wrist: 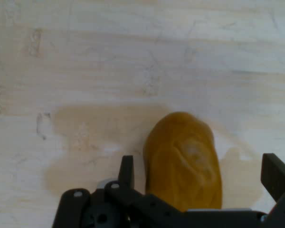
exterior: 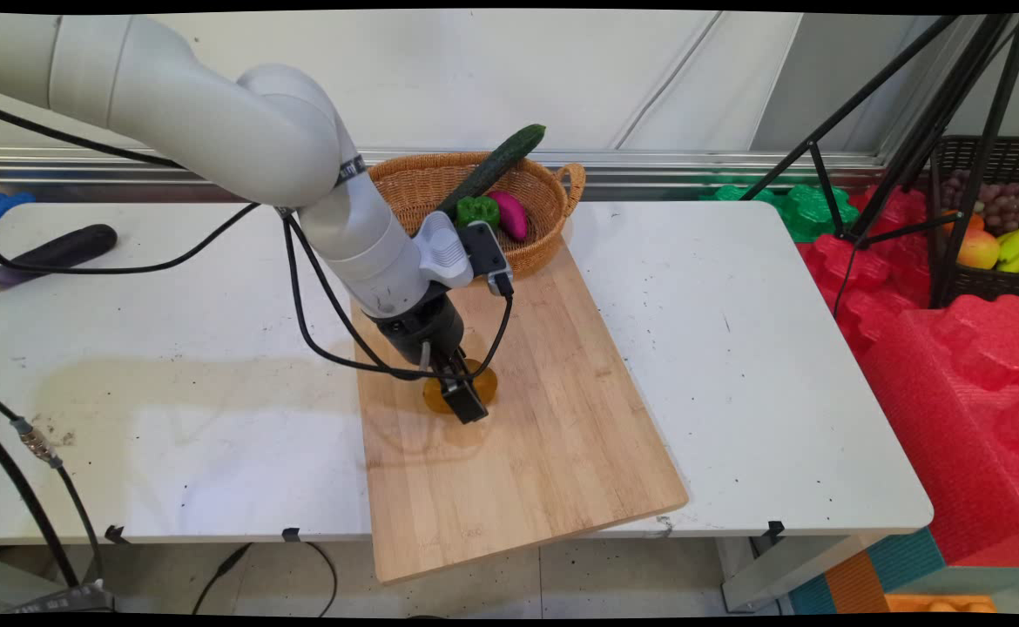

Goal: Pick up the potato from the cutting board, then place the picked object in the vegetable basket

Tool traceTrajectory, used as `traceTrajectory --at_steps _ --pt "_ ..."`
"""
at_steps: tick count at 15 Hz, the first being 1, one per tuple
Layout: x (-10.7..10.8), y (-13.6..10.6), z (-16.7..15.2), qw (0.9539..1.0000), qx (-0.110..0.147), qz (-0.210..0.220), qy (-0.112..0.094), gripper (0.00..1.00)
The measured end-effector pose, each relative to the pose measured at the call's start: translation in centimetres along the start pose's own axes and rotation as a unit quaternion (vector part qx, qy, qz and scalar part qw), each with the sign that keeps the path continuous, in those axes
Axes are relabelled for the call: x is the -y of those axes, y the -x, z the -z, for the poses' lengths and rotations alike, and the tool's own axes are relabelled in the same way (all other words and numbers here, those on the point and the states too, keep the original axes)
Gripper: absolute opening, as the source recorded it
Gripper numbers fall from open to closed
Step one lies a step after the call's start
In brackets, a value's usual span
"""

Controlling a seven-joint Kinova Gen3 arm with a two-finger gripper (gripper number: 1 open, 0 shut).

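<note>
An ochre-yellow rounded thing like a potato (exterior: pixel 483 383) (wrist: pixel 185 161) lies on the wooden cutting board (exterior: pixel 544 435) (wrist: pixel 133 57). My gripper (exterior: pixel 464 394) (wrist: pixel 202 173) is lowered onto it, open, with one finger on each side. In the hand view the left finger (wrist: pixel 127 168) stands close beside the potato, while the right finger (wrist: pixel 275 175) is a clear gap away from it. In the main view the gripper hides part of the potato.
A wicker basket (exterior: pixel 405 178) at the board's far end holds a cucumber (exterior: pixel 496 165), a green pepper (exterior: pixel 477 210) and a magenta eggplant (exterior: pixel 509 215). A dark eggplant (exterior: pixel 57 248) lies on the white table (exterior: pixel 736 348) at far left. Tripod legs (exterior: pixel 893 131) and red foam (exterior: pixel 954 374) stand right.
</note>
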Motion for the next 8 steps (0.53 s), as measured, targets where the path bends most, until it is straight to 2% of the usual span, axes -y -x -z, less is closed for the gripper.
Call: traceTrajectory --at_steps 4,5,8 --pt "-0.09 0.26 -0.53 1.0000 0.008 -0.002 -0.002 1.00" --pt "-0.13 0.32 -0.66 1.0000 0.009 -0.002 -0.003 0.00" --pt "-0.20 0.41 -0.51 0.9999 0.011 0.000 -0.006 0.00"
